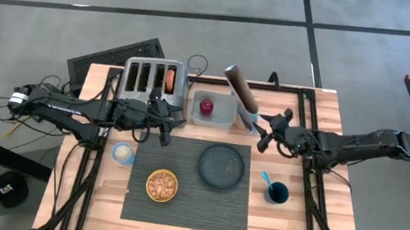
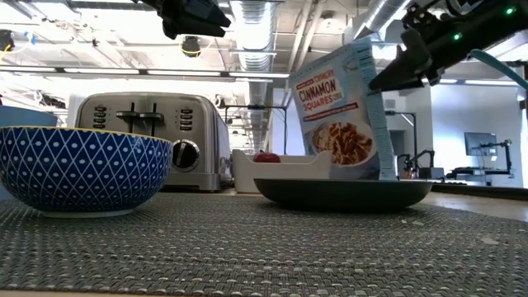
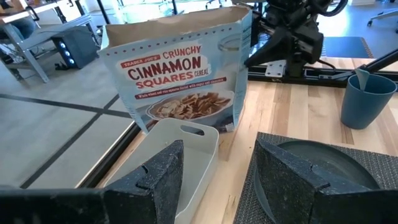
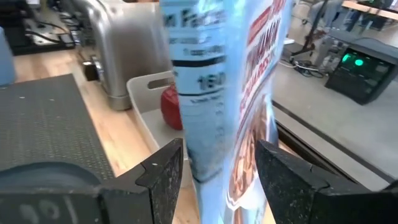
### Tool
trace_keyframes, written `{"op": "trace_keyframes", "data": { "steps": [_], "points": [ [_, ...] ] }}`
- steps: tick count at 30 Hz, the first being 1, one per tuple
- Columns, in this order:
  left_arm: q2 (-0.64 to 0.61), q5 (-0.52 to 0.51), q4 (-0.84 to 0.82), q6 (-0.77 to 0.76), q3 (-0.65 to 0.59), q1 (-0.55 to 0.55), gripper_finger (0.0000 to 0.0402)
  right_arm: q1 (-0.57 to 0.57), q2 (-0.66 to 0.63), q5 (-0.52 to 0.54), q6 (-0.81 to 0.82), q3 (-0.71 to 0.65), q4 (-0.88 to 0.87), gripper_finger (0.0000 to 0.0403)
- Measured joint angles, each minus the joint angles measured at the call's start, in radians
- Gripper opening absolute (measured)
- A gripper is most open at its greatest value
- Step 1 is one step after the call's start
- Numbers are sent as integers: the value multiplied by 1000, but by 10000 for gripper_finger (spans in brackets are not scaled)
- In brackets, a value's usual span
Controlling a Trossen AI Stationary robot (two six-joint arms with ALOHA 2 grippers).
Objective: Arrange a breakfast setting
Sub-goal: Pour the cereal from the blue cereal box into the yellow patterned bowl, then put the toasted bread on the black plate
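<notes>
The blue cinnamon cereal box (image 1: 240,92) stands tilted on the table's far side, beside a white bin (image 1: 224,113) that holds the red apple (image 1: 206,106). My right gripper (image 1: 263,133) is open, with its fingers on either side of the box's narrow side (image 4: 214,124), high up near its top (image 2: 375,78). My left gripper (image 1: 164,134) is open and empty, in front of the toaster (image 1: 153,80) and above the placemat's far left corner. On the dark ribbed placemat (image 1: 187,206) sit a bowl of cereal (image 1: 161,185) and the dark round plate (image 1: 222,166). The dark blue cup (image 1: 277,191), with the blue-handled spoon in it, stands to the mat's right. My right gripper's open fingers (image 4: 161,180) stand level on either side of the cereal box's narrow side, coming from the table's right. I cannot tell whether they touch it. The box's bottom (image 3: 186,127) rests on the table.
The steel toaster stands at the far left with a brownish thing (image 1: 170,78) in one slot. A small pale cup (image 1: 122,152) stands left of the mat. There is bare wood along the near edge and at the right, past the dark blue cup.
</notes>
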Motion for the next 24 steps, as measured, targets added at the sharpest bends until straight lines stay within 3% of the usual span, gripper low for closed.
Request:
{"op": "trace_keyframes", "data": {
  "steps": [24],
  "points": [
    [0,0,0,-4,0,0,185,91,0,-2,7,20,-28,228]
  ]
}}
